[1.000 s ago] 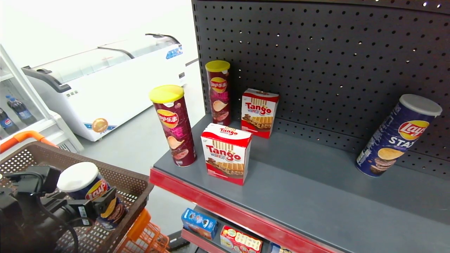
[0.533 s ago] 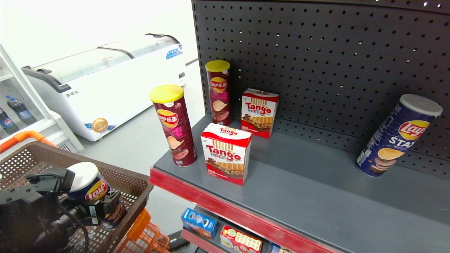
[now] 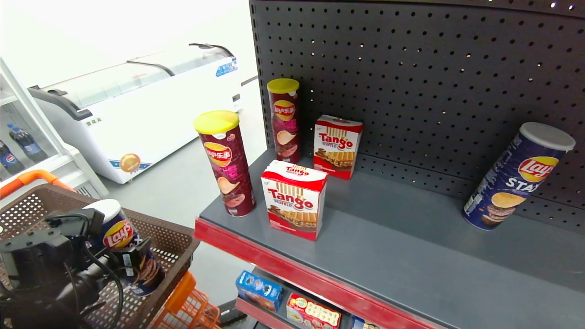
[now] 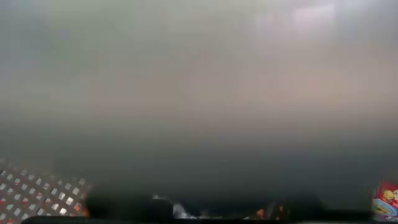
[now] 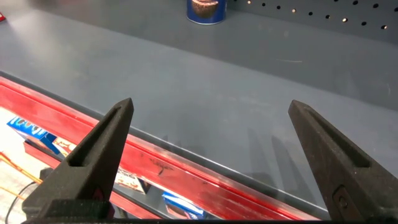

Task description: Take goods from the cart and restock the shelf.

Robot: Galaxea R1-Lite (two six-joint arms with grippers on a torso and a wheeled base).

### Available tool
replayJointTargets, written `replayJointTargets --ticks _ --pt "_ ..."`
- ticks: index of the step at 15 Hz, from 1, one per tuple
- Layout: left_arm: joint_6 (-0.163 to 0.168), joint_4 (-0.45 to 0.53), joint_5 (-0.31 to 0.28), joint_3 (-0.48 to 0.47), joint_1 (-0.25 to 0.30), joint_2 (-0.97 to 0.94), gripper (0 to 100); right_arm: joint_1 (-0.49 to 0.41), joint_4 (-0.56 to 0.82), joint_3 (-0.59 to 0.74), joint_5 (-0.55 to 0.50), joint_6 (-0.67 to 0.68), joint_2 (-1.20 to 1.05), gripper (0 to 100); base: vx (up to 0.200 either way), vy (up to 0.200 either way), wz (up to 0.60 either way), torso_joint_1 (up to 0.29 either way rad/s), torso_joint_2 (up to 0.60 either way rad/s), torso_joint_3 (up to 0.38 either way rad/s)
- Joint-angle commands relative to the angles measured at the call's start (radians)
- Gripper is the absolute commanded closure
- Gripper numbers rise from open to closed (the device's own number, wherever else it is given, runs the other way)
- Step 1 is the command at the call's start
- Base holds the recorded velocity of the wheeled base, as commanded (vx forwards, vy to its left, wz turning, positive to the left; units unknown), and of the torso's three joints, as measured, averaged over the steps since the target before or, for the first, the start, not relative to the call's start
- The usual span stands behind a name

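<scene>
Head view, left gripper: you are seeing the left gripper [image 3: 125, 258] low on the robot's left, and its fingers are clamping on the blue can [image 3: 116, 230].
Head view, blue can: it is standing tilted in the grip, white lid uppermost, in the brown basket of the cart [image 3: 176, 230], near the basket corner that is facing the shelf [image 3: 411, 246].
Head view, shelf: its gray board is lying in front of the pegboard [image 3: 434, 91], and a red edge [image 3: 283, 265] is running along the front.
Head view, red cans: two are standing upright at the shelf's left end, one [image 3: 226, 164] near the front and one [image 3: 283, 121] at the back.
Head view, boxes: two are standing just beside the red cans, one [image 3: 295, 201] in front and one [image 3: 337, 146] behind.
Head view, second blue can: it [image 3: 516, 178] is standing at the right, close to the pegboard and well apart from the boxes.
Left wrist view, cart: a piece of its mesh [image 4: 34, 193] is showing beside a gray blur, and you cannot tell the fingers from here.
Right wrist view, right gripper: the right gripper [image 5: 211, 106] is hovering over the shelf [image 5: 261, 74] near the red edge [image 5: 186, 171], with its fingers spread wide and nothing between them.
Right wrist view, second blue can: its base [image 5: 205, 7] is standing farther back on the board.
</scene>
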Motion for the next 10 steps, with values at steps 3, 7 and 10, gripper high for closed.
replayJointTargets --ticks 3,7,10 --pt "0.005 0.001 0.001 -0.029 -0.005 0.017 100 0.000 0.000 0.000 0.000 0.000 0.001 0 0.000 0.000 0.00 0.000 0.00 0.000" --pt "0.055 0.029 -0.001 -0.027 -0.039 -0.060 100 0.000 0.000 0.000 0.000 0.000 0.001 0 0.000 0.000 0.00 0.000 0.00 0.000" --pt "0.080 0.190 -0.010 -0.044 -0.100 -0.227 100 0.000 0.000 0.000 0.000 0.000 0.001 0 0.000 0.000 0.00 0.000 0.00 0.000"
